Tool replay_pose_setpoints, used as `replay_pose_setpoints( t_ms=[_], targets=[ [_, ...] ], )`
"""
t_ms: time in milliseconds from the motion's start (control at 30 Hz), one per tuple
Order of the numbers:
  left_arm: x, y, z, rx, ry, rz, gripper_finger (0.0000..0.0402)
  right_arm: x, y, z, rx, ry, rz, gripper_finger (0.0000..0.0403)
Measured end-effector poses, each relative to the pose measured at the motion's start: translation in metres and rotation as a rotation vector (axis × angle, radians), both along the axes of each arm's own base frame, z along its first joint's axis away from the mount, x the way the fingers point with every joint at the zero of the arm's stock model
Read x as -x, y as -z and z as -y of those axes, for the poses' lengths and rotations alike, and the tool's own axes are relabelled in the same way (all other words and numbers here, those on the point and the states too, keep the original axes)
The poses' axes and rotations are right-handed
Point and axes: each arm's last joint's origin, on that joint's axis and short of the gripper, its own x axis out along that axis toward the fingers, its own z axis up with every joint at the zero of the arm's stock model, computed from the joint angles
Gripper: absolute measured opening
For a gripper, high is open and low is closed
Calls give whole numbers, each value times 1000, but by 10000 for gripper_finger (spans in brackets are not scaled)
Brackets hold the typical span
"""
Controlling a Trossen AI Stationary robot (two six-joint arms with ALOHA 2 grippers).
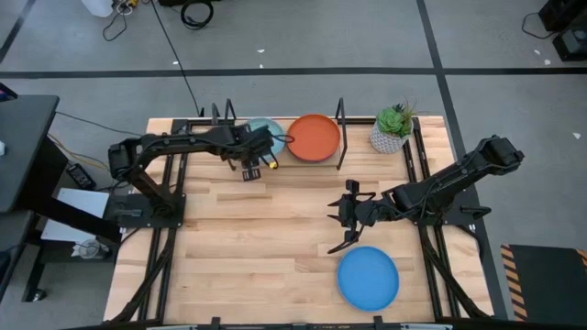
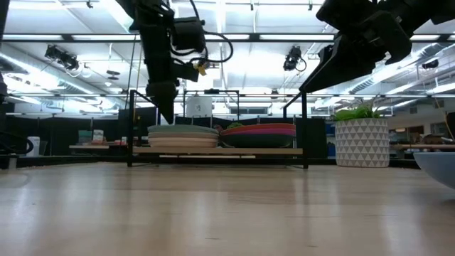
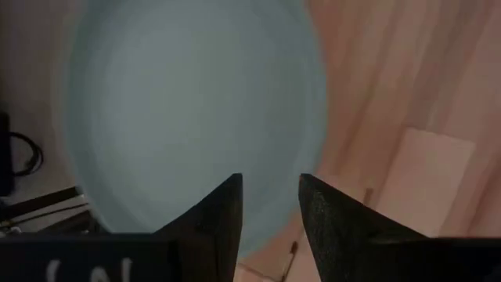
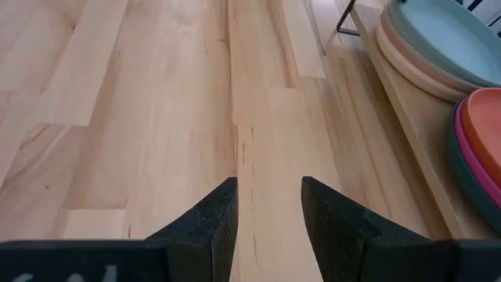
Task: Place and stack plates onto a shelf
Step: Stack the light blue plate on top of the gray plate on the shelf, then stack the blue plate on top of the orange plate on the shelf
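Note:
The shelf (image 2: 213, 151) stands at the table's far edge and holds two stacks of plates. The left stack (image 2: 183, 136) has the light turquoise plate (image 1: 268, 136) on top. The right stack (image 2: 259, 134) has the orange plate (image 1: 315, 137) on top, with magenta and dark teal below it. The blue plate (image 1: 368, 278) lies flat on the table near the front right. My left gripper (image 3: 270, 205) is open and empty, pointing down just above the turquoise plate (image 3: 196, 110). My right gripper (image 1: 347, 222) is open and empty above the table, just beyond the blue plate.
A potted plant in a white pot (image 1: 392, 130) stands right of the shelf at the far edge. The shelf's black wire uprights (image 1: 340, 115) rise beside the stacks. Bare wooden tabletop (image 1: 257, 238) lies between the shelf and the front edge.

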Motion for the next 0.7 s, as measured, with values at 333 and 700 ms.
replay_pose_setpoints(
  t_ms=[333,700],
  targets=[
    [-12,2,24,-251,35,-85,116,1,0,-2,6,-16,-3,147],
    [-11,-37,70,24,232,241,111,2,1,-3,-27,-45,-26,147]
  ],
)
